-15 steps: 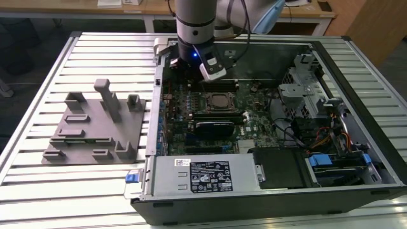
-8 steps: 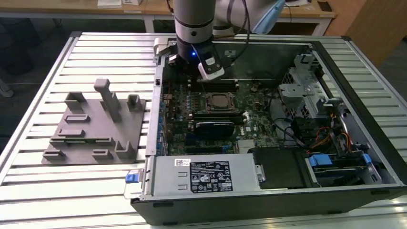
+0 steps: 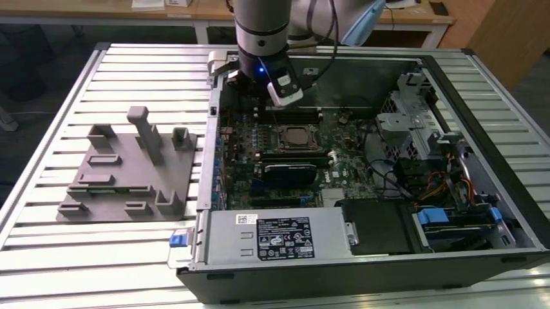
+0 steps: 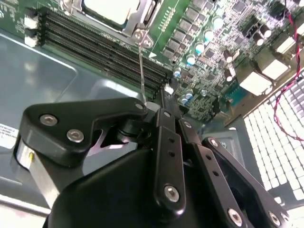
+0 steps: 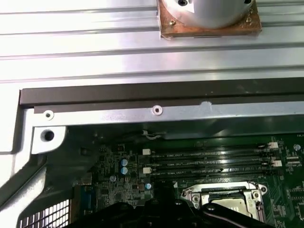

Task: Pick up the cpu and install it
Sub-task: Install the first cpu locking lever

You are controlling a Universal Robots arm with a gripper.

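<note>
One arm [image 3: 262, 26] hangs over the open computer case [image 3: 481, 270]. Its end effector [image 4: 164, 97] is low beside the memory slots [image 4: 95, 42], fingers together on nothing I can see. The cpu [image 3: 297, 135] lies in the metal-framed socket [image 5: 190, 194] at the middle of the motherboard [image 3: 344, 172], apart from the end effector. A grey fixture block [image 3: 129, 174] sits on the slatted counter [image 3: 51, 257], just beside the case at the exterior view's left.

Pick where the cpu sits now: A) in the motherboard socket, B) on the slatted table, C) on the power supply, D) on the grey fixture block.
A: in the second wrist view the cpu lies flat, silver top up, inside the metal socket frame on the motherboard.
</note>
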